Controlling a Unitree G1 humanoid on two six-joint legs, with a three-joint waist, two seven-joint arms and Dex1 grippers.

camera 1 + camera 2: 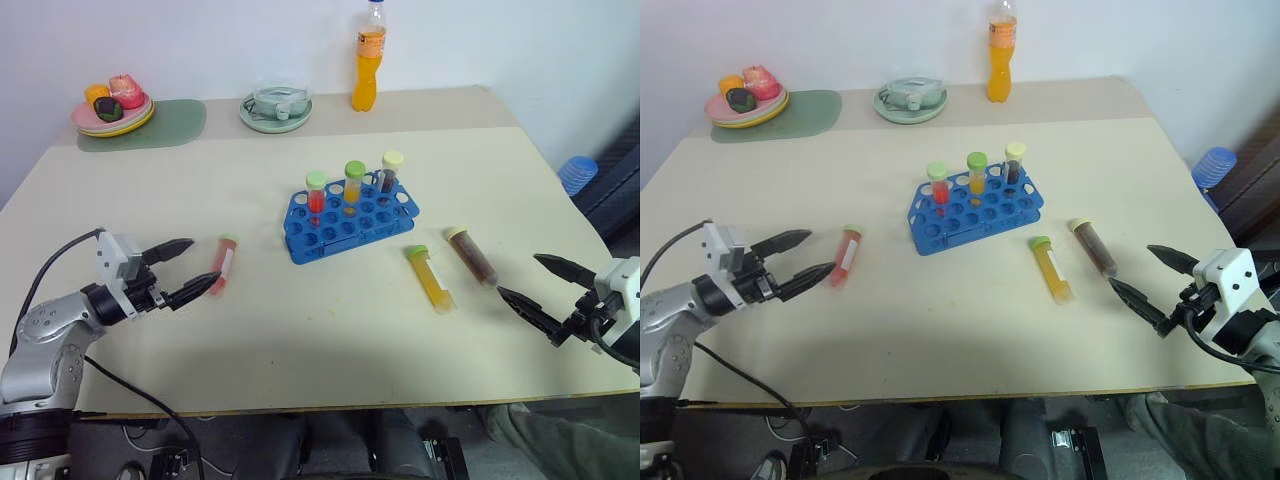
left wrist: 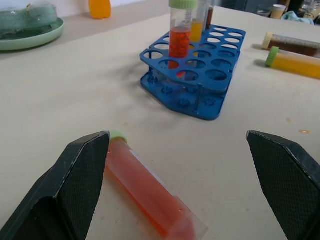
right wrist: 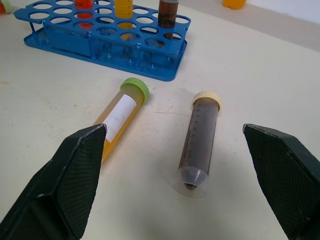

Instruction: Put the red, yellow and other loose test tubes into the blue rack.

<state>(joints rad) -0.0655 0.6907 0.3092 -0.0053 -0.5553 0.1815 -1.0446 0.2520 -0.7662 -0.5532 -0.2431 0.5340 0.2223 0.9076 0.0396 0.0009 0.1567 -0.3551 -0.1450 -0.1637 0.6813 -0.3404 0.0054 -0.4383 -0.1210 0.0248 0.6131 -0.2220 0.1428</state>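
Observation:
The blue rack (image 1: pixel 350 222) stands mid-table with three capped tubes upright in its back row: red, yellow and brown. A loose red test tube (image 1: pixel 223 264) with a green cap lies left of the rack. My left gripper (image 1: pixel 203 263) is open just short of it, level with the table, and the tube's tip (image 2: pixel 145 187) lies by one finger. The yellow test tube (image 1: pixel 431 278) and the cream-capped brown test tube (image 1: pixel 472 256) lie side by side right of the rack. My right gripper (image 1: pixel 518 276) is open, pointing at them from the right and apart from both.
At the table's back stand a tall orange drink bottle (image 1: pixel 369 57), a pale green dish (image 1: pixel 276 108), and a plate of fruit (image 1: pixel 113 108) on a green mat. A blue object (image 1: pixel 578 172) sits off the table's right edge.

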